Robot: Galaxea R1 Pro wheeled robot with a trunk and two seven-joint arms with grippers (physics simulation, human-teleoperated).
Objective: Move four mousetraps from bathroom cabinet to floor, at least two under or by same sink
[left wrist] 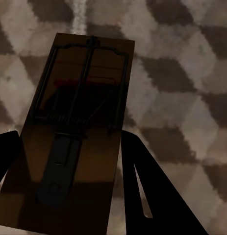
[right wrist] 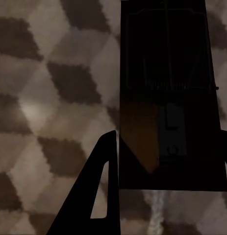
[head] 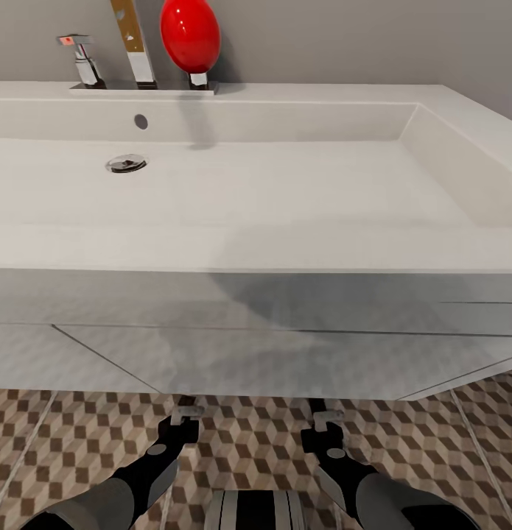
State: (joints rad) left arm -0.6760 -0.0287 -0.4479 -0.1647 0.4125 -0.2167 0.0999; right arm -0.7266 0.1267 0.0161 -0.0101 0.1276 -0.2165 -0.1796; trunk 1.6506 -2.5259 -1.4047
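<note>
Two mousetraps (left wrist: 76, 132) (right wrist: 169, 93) gripped, sink (head: 233, 250) overhead

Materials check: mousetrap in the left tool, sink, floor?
Mousetrap: looks like flat brown wood with a dull sheen, thin dark wire bars likely metal. Sink: smooth white, matte, ceramic or cast resin; can't tell which. Floor: printed tile by its cube pattern and pale grout lines.

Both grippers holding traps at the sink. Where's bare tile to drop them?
Bare patterned floor lies along the sink's front edge, beside the left gripper and beyond the right gripper. Tile shows bare around each mousetrap. Crowded only between the arms, near the robot's base.
</note>
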